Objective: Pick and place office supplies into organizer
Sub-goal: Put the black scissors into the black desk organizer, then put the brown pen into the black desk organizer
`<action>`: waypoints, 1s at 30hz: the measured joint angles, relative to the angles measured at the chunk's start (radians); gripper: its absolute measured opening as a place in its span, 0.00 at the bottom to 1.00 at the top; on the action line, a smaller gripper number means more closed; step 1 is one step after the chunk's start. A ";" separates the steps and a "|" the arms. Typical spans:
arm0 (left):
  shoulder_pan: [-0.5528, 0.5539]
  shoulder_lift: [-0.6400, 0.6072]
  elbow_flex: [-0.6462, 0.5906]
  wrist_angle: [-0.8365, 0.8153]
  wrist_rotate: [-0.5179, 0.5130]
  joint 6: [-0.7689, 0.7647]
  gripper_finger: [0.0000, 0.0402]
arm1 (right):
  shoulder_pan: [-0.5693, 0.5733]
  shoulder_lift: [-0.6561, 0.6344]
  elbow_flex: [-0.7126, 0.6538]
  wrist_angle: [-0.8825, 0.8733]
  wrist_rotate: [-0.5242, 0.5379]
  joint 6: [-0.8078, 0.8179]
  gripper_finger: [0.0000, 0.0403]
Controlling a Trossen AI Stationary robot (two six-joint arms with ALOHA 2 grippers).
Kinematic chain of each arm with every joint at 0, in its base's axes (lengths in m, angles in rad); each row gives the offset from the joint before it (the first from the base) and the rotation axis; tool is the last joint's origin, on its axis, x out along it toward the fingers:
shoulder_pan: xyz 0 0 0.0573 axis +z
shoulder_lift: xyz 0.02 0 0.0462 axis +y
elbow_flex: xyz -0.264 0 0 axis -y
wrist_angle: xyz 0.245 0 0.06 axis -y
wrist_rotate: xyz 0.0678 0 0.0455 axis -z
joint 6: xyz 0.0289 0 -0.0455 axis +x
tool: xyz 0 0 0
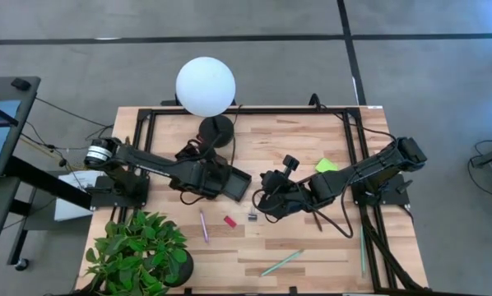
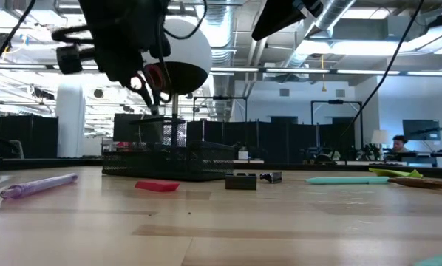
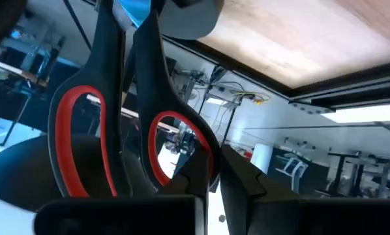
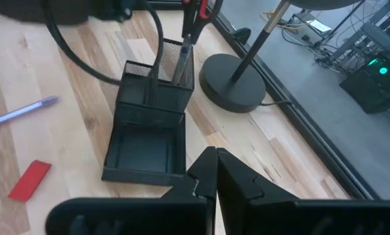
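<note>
Red-handled scissors hung blades-down from the left gripper, their long axis close to upright and their tips already inside the tall mesh cup at the back of the organizer. That was the relation the next move seemed to turn on: the scissors stood directly above the compartment, so a straight drop or a short lowering looked enough, with no sideways travel needed. In the left wrist view the two red-lined loops sat right against the gripper's own dark fingers, which stood narrow around the handles; whether they had begun to slacken could not be read. The left arm was clearly the nearer one, poised over the organizer at the table's middle in the high view. The right gripper hovered just beside the organizer's low front tray, its fingers pressed together with nothing between them. A small red block, a purple pen and a light-green pen lay on the wooden table in front, well apart from the organizer, yet to be collected.
</note>
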 joint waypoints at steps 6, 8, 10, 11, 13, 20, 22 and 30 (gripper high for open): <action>0.010 0.059 -0.001 0.002 0.001 -0.188 0.12 | 0.000 0.000 0.000 0.000 0.000 0.000 0.00; 0.010 0.062 -0.001 0.001 0.014 -0.196 0.15 | 0.000 0.000 0.000 -0.001 0.000 0.000 0.00; 0.008 0.063 -0.001 0.002 0.019 -0.198 0.18 | 0.000 0.000 0.000 -0.004 0.000 0.000 0.00; 0.004 0.063 -0.001 0.001 0.018 -0.199 0.19 | 0.000 0.000 0.000 -0.004 0.000 0.000 0.00; -0.003 0.063 0.000 -0.001 0.015 -0.199 0.20 | 0.000 0.000 0.000 -0.004 0.000 0.000 0.00; -0.056 0.061 0.033 -0.001 -0.107 -0.241 0.22 | 0.000 0.000 0.000 -0.012 0.003 0.000 0.00; -0.074 0.055 0.086 -0.003 -0.090 -0.312 0.22 | 0.000 0.000 0.000 -0.012 0.003 0.003 0.00; -0.126 -0.019 0.342 0.000 0.206 -0.700 0.22 | 0.023 0.000 0.001 -0.043 0.005 0.057 0.00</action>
